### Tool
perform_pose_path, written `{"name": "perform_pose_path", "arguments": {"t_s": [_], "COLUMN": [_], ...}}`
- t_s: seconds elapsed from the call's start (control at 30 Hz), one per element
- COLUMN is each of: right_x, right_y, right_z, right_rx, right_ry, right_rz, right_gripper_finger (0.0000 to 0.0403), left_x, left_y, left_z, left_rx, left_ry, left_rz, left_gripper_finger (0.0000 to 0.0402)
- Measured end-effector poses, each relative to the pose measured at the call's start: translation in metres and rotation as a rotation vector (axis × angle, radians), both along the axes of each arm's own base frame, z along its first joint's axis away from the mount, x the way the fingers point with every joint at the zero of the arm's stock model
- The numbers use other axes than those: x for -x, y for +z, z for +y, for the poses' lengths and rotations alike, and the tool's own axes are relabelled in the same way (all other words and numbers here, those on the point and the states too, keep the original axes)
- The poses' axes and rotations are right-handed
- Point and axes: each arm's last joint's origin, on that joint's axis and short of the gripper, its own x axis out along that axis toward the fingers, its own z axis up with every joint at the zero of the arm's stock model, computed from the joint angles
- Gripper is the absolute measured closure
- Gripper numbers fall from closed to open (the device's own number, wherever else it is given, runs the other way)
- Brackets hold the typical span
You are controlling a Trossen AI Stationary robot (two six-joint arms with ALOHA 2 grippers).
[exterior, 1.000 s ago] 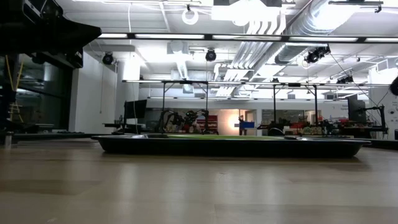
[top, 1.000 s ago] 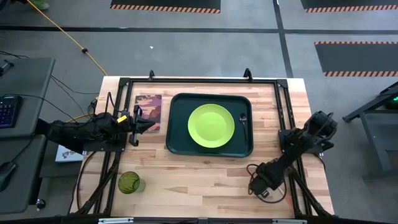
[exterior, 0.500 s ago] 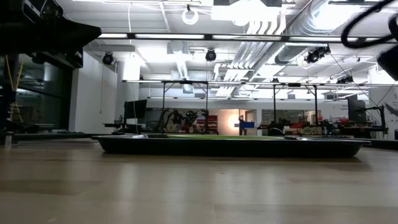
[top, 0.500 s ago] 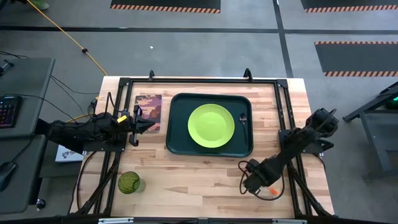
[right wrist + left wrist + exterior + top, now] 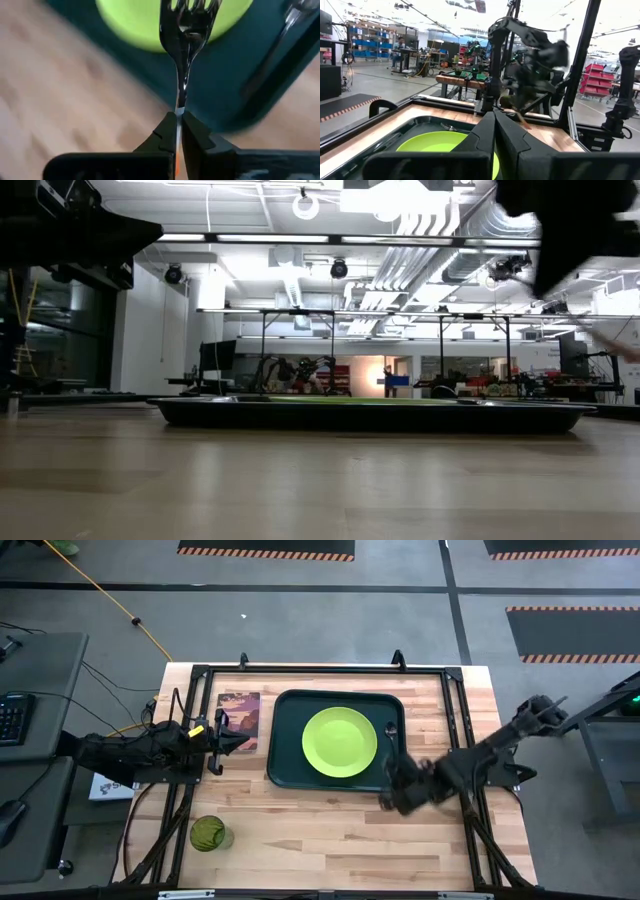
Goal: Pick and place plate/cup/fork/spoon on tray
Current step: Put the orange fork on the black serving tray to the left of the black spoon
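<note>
The dark-green tray (image 5: 283,772) lies mid-table with the lime-green plate (image 5: 340,742) on it and the silver spoon (image 5: 391,738) along its right side. The dark-green cup (image 5: 209,834) stands on the table at the near left. My right gripper (image 5: 388,798) is over the tray's near right corner, shut on the fork (image 5: 186,30), whose tines point toward the plate (image 5: 150,25). My left gripper (image 5: 228,741) waits shut and empty left of the tray; it also shows in the left wrist view (image 5: 494,131). My right gripper pinches the fork between its two fingers at the thin metal shank (image 5: 179,107), where it meets the orange handle (image 5: 176,161). The handle runs back between the fingers, and the fork sticks straight out past the fingertips. It is lifted clear of table and tray.
A picture card (image 5: 240,716) lies on the table left of the tray, under my left gripper. A black frame rail (image 5: 320,670) runs around the table. Bare wood (image 5: 320,840) stretches along the near edge beside the cup.
My right gripper has swung from the table's near right part toward the far edge and the left, up to the tray's near right corner, carrying the fork clear of the table.
</note>
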Motion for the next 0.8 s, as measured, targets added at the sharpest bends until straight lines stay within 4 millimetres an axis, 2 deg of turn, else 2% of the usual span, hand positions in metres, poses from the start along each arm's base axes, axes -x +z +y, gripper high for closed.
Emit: {"name": "perform_pose_path", "arguments": {"t_s": [0.17,0.37,0.57,0.8], "right_x": [-0.011,-0.023,-0.029,-0.044], "right_y": [0.011,0.006,-0.005,-0.025], "right_z": [-0.049,-0.094,-0.108,-0.104], "right_rx": [0.047,0.056,0.025,0.020], "right_ry": [-0.108,-0.173,-0.204,-0.156], "right_rz": [-0.021,0.048,0.107,0.167], "right_gripper_finger": [0.0403,0.0403,0.0403,0.0403], "left_x": [0.000,0.000,0.000,0.000], "left_y": [0.000,0.000,0.000,0.000], "left_z": [0.000,0.000,0.000,0.000], "left_rx": [0.000,0.000,0.000,0.000], "left_ry": [0.000,0.000,-0.001,0.000], "left_rz": [0.000,0.000,0.000,0.000], "left_gripper_finger": [0.0398,0.0398,0.0398,0.0398]}}
